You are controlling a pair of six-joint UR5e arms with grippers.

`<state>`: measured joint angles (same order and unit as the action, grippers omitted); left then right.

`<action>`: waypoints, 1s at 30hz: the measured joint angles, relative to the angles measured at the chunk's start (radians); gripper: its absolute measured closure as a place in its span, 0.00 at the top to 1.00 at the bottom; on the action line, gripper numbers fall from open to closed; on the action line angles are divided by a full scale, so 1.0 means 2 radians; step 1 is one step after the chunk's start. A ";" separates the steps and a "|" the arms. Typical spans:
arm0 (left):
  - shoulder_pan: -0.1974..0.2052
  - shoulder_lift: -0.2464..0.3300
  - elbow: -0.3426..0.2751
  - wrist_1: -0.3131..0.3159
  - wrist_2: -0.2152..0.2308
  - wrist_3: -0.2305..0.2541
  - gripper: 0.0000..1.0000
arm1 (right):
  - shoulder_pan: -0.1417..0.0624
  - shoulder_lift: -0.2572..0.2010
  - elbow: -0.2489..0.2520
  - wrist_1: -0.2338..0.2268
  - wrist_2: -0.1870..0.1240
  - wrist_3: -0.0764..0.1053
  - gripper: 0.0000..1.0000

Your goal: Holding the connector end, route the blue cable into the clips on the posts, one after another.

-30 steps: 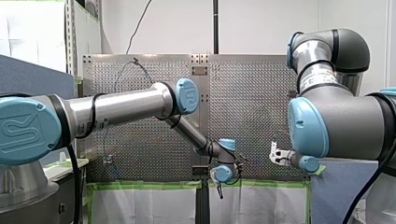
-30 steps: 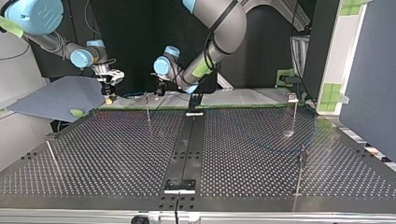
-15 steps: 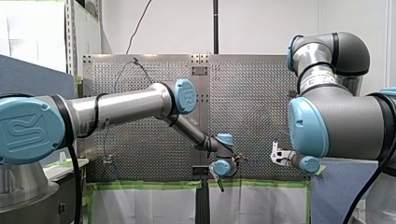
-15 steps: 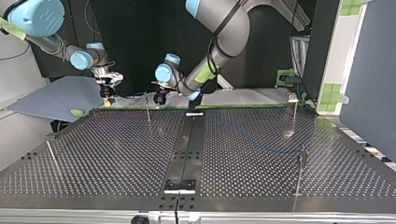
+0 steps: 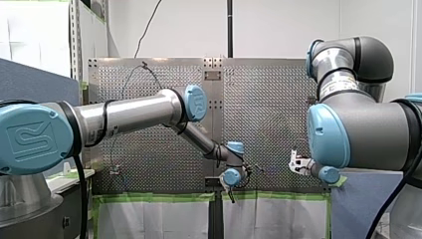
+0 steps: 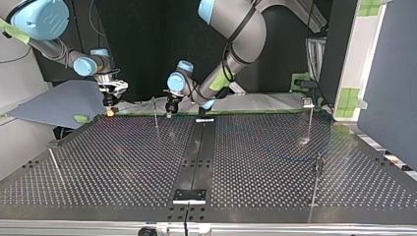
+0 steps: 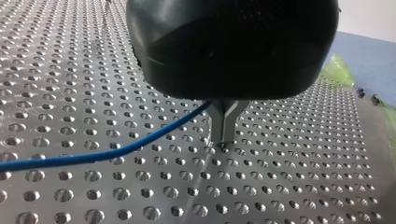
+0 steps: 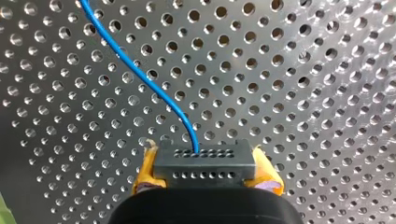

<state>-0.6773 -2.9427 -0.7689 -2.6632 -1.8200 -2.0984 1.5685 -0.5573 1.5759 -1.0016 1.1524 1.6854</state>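
Look along the right wrist view and you find my right pincer clenched on the connector, a dark block with rows of small holes; its yellow pads press on the block's two sides; the blue cable leaves the block's face and curves away over the perforated surface. In the top view you can place that pincer at the surface's far left corner, low over the holes; a blue-grey board lies just off the surface's edge there.

My left pincer has its metal fingers closed together, tips close to the surface; you can see the blue cable run in to the root of those fingers and vanish under the black body; whether the fingers pinch it you cannot tell. From there the cable sweeps out across the surface to one side of the pincer.

In the top view this pincer stands at the surface's far edge, just beside a thin upright post; it sits between that post and the black strip down the surface's middle. Near the surface's right edge you have two more upright posts, one toward the far edge and one toward the near edge; a tilted post leans near the left edge. The two pincers are apart along the far edge, the first post between them.
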 joint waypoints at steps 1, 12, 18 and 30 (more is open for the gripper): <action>0.000 0.000 0.000 0.000 0.000 0.000 0.02 | 0.000 0.002 -0.002 0.000 0.000 0.000 0.00; 0.006 0.000 0.000 0.000 -0.007 0.000 0.02 | 0.001 0.010 -0.024 0.001 -0.004 0.003 0.00; 0.009 0.002 0.000 0.007 -0.010 -0.001 0.02 | 0.000 0.011 -0.033 0.002 -0.008 0.006 0.00; 0.010 0.005 0.000 0.010 0.000 -0.004 0.34 | 0.002 0.012 -0.035 0.005 -0.009 0.006 0.00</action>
<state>-0.6568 -2.9325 -0.7690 -2.6428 -1.8208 -2.1072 1.5716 -0.5324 1.5066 -0.9915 1.1354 1.6984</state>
